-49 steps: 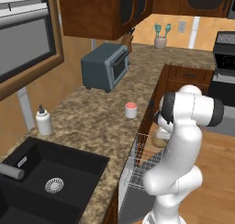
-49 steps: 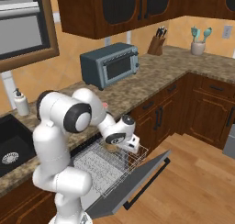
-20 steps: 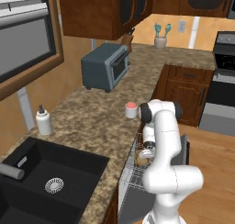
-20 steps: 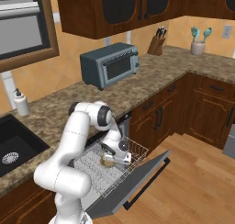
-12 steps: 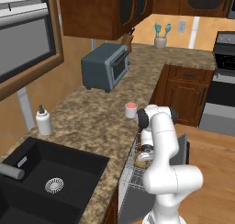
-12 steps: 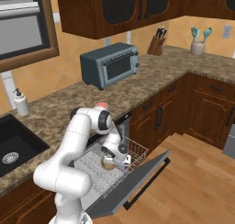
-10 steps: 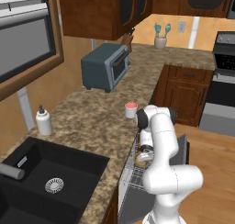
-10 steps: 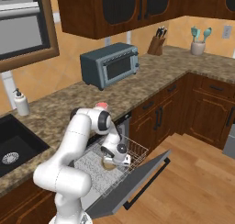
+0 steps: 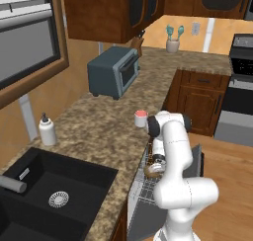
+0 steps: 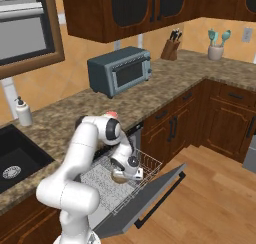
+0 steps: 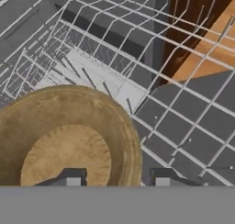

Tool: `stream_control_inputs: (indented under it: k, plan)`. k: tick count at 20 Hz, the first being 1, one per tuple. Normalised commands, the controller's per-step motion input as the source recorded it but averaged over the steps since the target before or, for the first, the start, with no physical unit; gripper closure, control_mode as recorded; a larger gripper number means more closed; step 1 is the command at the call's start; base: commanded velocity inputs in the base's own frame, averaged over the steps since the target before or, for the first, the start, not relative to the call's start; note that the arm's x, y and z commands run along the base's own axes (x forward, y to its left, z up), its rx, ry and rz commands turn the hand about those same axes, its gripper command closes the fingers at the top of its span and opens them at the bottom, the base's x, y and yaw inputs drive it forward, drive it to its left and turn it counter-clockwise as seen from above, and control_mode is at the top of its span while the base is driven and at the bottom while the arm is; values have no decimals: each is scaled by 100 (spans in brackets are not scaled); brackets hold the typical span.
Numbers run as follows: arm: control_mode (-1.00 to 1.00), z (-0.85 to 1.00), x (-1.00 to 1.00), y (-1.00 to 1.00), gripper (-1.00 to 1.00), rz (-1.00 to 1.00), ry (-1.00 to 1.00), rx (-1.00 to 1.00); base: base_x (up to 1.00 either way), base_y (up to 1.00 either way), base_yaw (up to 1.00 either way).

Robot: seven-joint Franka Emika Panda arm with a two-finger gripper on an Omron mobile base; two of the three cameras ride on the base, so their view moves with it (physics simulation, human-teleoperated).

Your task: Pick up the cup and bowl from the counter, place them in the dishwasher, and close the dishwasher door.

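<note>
The tan-brown bowl (image 11: 64,140) lies upright in the white wire rack (image 10: 95,180) of the dishwasher, seen also as bowl (image 9: 149,171) and bowl (image 10: 118,177). My gripper (image 11: 117,179) hangs low over it, open, one finger inside the rim and one outside, with a gap on each side. From the base the gripper (image 10: 129,171) sits at the bowl's right edge. The cup (image 9: 141,118), white with a pinkish-red top, stands on the counter (image 9: 99,131) just behind my arm. The dishwasher door (image 10: 150,200) is folded only partway down.
A toaster oven (image 10: 120,69) stands at the back of the counter, a soap bottle (image 9: 48,130) beside the black sink (image 9: 49,195). A knife block (image 10: 171,47) and a utensil holder (image 10: 217,45) stand in the far corner. The stove (image 9: 239,87) lies to the right, past wood floor.
My arm came down with the bowl into the rack. In the last second the hand stayed put while its fingers spread off the bowl's rim. The cup has not moved.
</note>
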Motion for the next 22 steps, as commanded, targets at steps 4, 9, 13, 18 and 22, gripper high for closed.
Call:
stream_control_inputs:
  k: [4,9,13,18,22]
  plan:
    - [-100,83,-21,0,-100,0,0,8,0,0,0]
    - [-100,99,-19,0,-100,0,0,1,0,0,0]
    - [-100,100,-23,0,-100,-2,0,0,0,0,0]
    - [-100,100,-42,-2,-100,-16,0,2,0,0,0]
    - [-100,97,-91,-6,-100,-17,-1,0,0,0,0]
